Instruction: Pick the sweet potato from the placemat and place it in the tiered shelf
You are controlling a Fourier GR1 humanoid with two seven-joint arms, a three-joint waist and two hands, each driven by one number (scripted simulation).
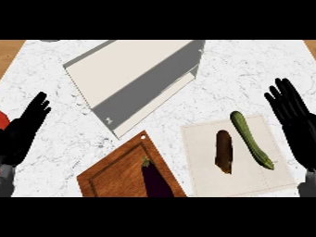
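The right robot hand point(298, 127) hovers open, fingers straight, beside the placemat point(205, 180); the left robot hand point(23, 129) rests open at the left edge. The sweet potato point(223, 150) lies on the placemat with a cucumber point(250, 139) between it and the right hand, so a reach could snag the cucumber. The worktop point(51, 69) is white marble, with the tiered shelf point(133, 76) beyond

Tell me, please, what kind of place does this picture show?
Most likely a kitchen counter: the marble-patterned counter top carries a wooden cutting board with an eggplant on it, and a placemat with a sweet potato and a green cucumber.
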